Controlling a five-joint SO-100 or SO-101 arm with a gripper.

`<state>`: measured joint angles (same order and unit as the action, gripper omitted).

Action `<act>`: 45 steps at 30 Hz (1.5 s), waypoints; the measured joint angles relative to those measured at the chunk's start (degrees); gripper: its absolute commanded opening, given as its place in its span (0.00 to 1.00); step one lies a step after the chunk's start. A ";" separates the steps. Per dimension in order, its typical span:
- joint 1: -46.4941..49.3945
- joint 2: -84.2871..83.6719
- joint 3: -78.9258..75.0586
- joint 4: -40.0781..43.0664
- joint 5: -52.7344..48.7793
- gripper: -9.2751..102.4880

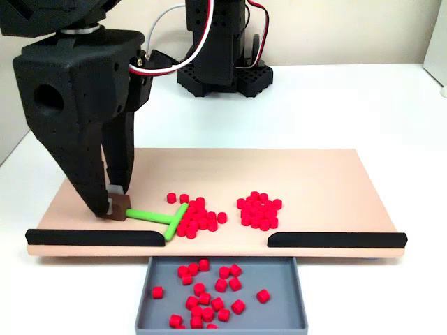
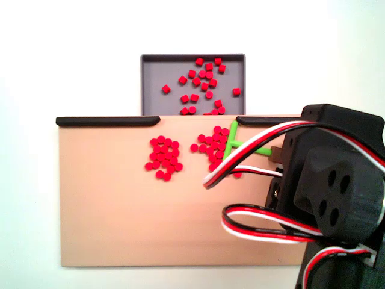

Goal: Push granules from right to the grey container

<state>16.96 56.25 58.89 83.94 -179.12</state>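
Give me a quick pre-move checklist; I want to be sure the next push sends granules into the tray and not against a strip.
1. Hand closed on the brown end block of the green T-shaped stick: ok.
2. Stick's crossbar against the nearer cluster of red granules: ok.
3. That cluster in line with the gap between the black strips: ok.
4. Grey tray under the gap: ok.
5. Tray has room: ok.
6. Second cluster within the crossbar's path: not ok, it lies apart.
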 measured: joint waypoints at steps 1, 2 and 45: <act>-0.18 0.00 0.00 0.00 0.53 0.08; -0.26 0.00 0.00 0.00 0.88 0.08; -1.93 0.00 0.00 -0.09 14.59 0.08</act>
<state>15.03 56.25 58.89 83.85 -164.53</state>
